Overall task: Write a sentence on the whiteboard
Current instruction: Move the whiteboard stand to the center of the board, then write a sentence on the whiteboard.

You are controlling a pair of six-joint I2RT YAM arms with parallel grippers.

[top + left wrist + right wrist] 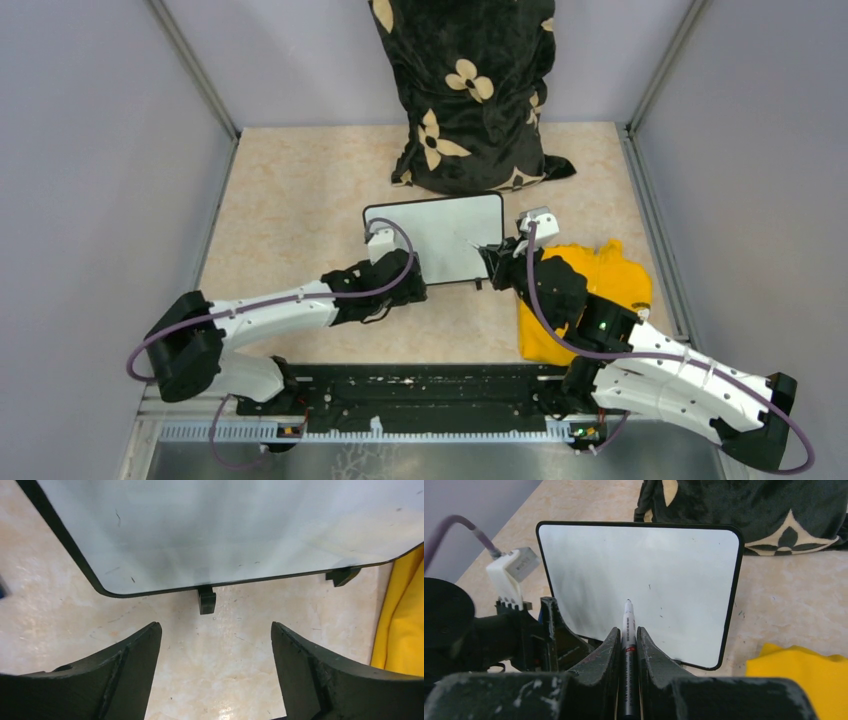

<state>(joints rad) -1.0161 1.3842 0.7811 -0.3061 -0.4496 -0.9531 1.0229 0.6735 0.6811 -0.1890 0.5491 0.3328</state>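
our right gripper (628, 632) pinches a marker (628, 612) over the whiteboard (435, 235), left gripper (215, 627) gapes wide just off its near edge

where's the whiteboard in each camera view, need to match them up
Top external: whiteboard at centre, just below the flowered black bag.
Left wrist: across the upper half, near edge and feet showing.
Right wrist: middle of the picture.
Shared landmark: yellow cloth, by the board's near right corner.
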